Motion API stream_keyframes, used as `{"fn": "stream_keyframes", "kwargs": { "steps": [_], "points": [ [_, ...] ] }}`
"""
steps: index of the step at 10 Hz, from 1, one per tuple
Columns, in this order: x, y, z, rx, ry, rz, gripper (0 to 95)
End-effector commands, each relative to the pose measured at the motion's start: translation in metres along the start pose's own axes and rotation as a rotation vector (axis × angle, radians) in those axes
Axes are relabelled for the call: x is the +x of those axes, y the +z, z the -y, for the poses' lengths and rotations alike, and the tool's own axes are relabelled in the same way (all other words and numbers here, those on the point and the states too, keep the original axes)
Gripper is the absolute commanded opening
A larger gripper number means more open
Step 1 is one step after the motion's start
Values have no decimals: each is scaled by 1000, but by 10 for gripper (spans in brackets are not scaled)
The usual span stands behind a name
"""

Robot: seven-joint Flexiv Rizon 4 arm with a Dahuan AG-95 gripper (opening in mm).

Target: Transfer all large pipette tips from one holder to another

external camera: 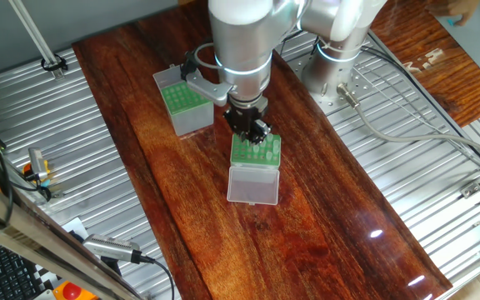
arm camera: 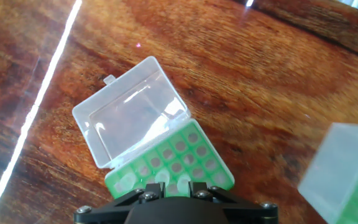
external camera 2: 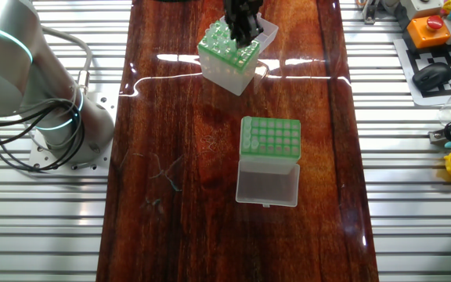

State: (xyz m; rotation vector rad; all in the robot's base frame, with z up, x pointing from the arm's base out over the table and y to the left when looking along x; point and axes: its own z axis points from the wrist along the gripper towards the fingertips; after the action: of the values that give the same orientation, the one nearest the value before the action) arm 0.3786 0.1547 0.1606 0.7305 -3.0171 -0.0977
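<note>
The whitish holder [external camera: 255, 152] has a green rack top and its clear lid [external camera: 253, 185] lies open in front. In the hand view the holder [arm camera: 185, 152] and lid [arm camera: 129, 118] lie just below me. Whitish large pipette tips [arm camera: 160, 178] stand in its near rows, also seen as tips [external camera 2: 224, 43]. My gripper [external camera: 257, 132] hangs right over that rack, gripper [arm camera: 177, 185] with its jaws a little apart above one tip top, holding nothing that I can see. The grey other holder [external camera: 183, 102] stands to the left; tips [external camera 2: 248, 137] fill one edge column of it.
The arm's base [external camera: 332, 71] is bolted behind the wooden board. Ribbed metal table runs along both sides of the board. A controller with a red button [external camera 2: 431, 30] and a mouse [external camera 2: 434, 76] lie off the board. In the hand view the grey holder [arm camera: 344, 174] is a blur at right.
</note>
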Motion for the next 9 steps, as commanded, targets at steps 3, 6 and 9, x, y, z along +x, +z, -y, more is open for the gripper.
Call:
{"fn": "stream_keyframes", "kwargs": {
  "steps": [3,6,9],
  "points": [
    [5,4,0,-1,-4,2,190],
    [5,6,1,-1,-7,3,190],
    [4,12,2,3,-11,13,0]
  ]
}}
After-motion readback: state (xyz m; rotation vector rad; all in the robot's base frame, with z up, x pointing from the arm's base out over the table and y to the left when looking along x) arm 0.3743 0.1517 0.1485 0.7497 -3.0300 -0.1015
